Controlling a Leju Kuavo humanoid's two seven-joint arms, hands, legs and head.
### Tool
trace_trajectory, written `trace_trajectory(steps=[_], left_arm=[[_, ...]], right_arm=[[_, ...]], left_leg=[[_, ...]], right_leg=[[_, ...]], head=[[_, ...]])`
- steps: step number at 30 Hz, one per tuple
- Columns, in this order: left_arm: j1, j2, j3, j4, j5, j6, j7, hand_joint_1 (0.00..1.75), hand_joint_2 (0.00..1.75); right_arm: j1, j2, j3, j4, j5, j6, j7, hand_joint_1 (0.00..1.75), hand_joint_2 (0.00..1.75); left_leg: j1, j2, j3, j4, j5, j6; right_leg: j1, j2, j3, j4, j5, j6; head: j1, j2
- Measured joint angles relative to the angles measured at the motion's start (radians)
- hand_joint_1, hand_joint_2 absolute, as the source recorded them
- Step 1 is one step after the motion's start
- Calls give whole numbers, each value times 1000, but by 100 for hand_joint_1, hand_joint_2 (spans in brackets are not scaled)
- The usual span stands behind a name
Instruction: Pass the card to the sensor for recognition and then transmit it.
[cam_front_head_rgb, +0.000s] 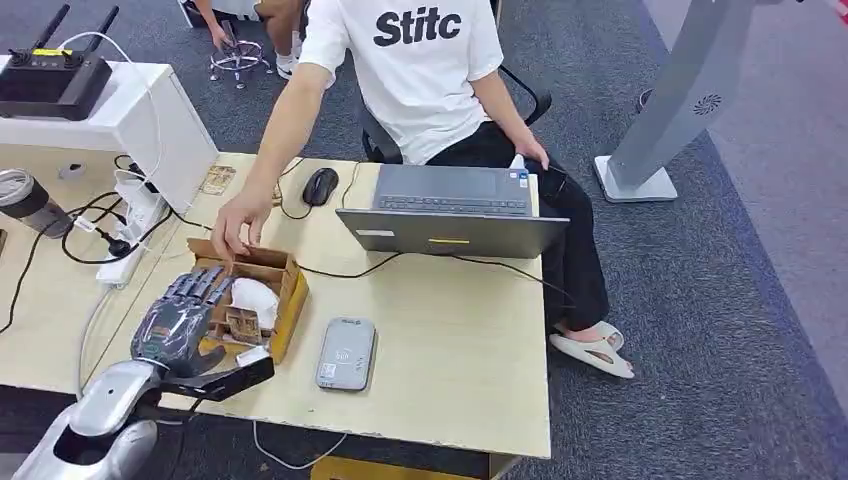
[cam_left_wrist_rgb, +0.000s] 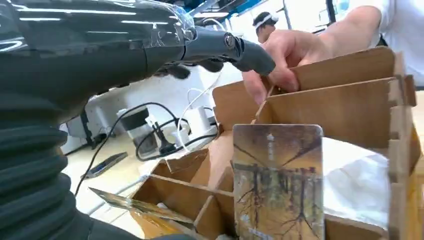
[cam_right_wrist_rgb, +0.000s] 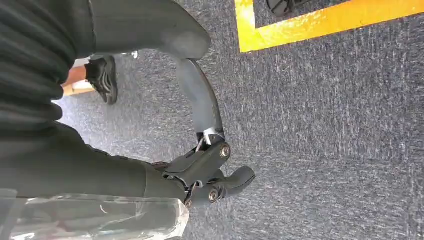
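Note:
A card (cam_left_wrist_rgb: 277, 182) with a tree picture stands upright in a divided cardboard box (cam_front_head_rgb: 283, 290), also seen as the box (cam_left_wrist_rgb: 345, 107) up close. My left hand (cam_front_head_rgb: 185, 315) is beside the box's near end with its fingers (cam_left_wrist_rgb: 227, 46) stretched out flat, holding nothing. The card (cam_front_head_rgb: 243, 324) sits just beside my palm. A grey card sensor (cam_front_head_rgb: 346, 353) lies flat on the table to the right of the box. My right hand (cam_right_wrist_rgb: 210, 170) hangs over grey carpet, empty, one finger bent towards the thumb.
A person's hand (cam_front_head_rgb: 235, 222) grips the box's far wall, the same hand (cam_left_wrist_rgb: 280, 57) close to my fingertips. A second card (cam_left_wrist_rgb: 140, 204) lies slanted in a near compartment. A laptop (cam_front_head_rgb: 450, 210), mouse (cam_front_head_rgb: 320, 186) and cables (cam_front_head_rgb: 110, 235) occupy the table's far side.

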Motion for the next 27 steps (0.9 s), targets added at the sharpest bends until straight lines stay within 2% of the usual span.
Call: trace_trajectory(steps=[24, 27], left_arm=[[-21, 0, 0, 5, -22, 18, -8, 0, 175], [-23, -6, 0, 5, -17, 43, -1, 0, 175]], right_arm=[[3, 0, 2, 0, 30, -3, 3, 0, 175], [4, -1, 3, 0, 33, -3, 3, 0, 175]], left_leg=[[0, 0, 0, 0, 0, 0], [0, 0, 0, 0, 0, 0]], right_leg=[[0, 0, 0, 0, 0, 0], [0, 0, 0, 0, 0, 0]], head=[[0, 0], [0, 0]])
